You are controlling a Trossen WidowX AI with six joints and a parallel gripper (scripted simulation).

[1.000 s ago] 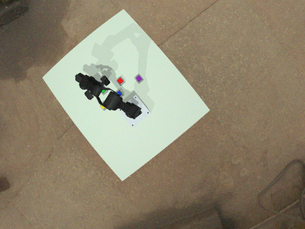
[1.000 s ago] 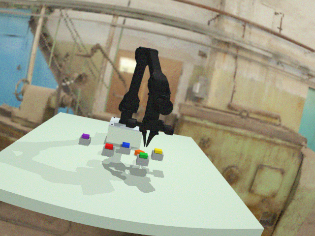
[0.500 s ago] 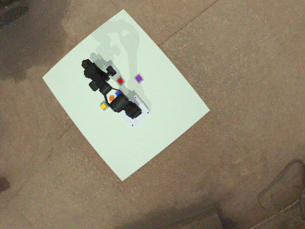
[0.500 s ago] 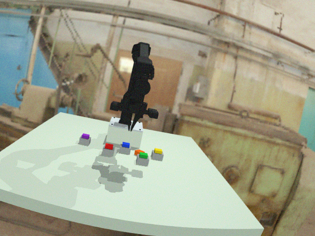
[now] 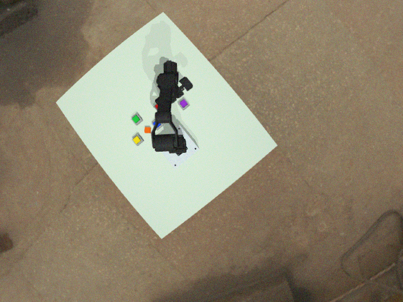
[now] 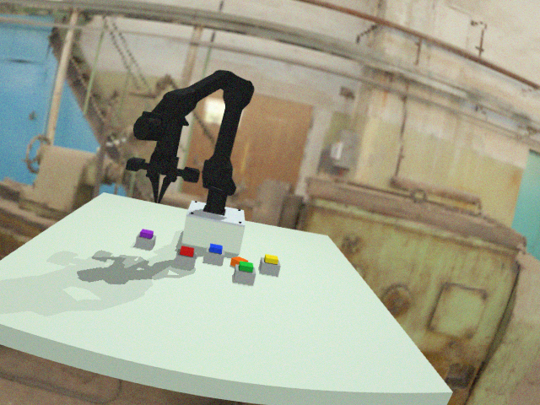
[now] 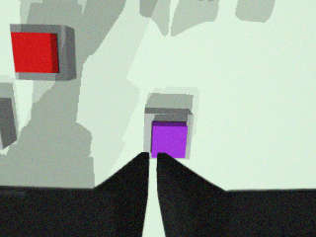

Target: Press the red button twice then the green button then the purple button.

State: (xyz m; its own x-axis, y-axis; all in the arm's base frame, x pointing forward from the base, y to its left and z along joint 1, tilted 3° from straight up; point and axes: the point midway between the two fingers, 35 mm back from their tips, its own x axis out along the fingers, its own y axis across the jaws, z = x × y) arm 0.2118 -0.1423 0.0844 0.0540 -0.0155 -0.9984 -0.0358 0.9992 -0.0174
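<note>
We record one black arm on a white base block (image 6: 213,229), standing on a pale green table (image 6: 270,331), with our gripper (image 6: 159,196) raised well above the surface and pointing downward. Its two fingers sit almost together with only a thin slit between them and nothing held; we judge this narrow set is deliberate, giving one blunt tip for pushing a small cap squarely. In the wrist view the purple button (image 7: 169,139) lies just ahead of the fingertips, slightly to the right of the slit, upright in its grey housing and unpressed. We read this as the approach to the fourth and last press, with the tips not yet lined up over the cap. The red button (image 7: 35,51) sits well off to the upper left of that view, apart from the fingers. From the side we list the remaining items near the base: a blue button (image 6: 215,249), a green button (image 6: 246,267), a yellow button (image 6: 271,259) and an orange block (image 6: 236,260) just behind the green button. The purple button stands apart from this cluster, which in our judgement leaves room for a straight descent. The next move calls for a small forward correction, then a firm push straight down and release.
</note>
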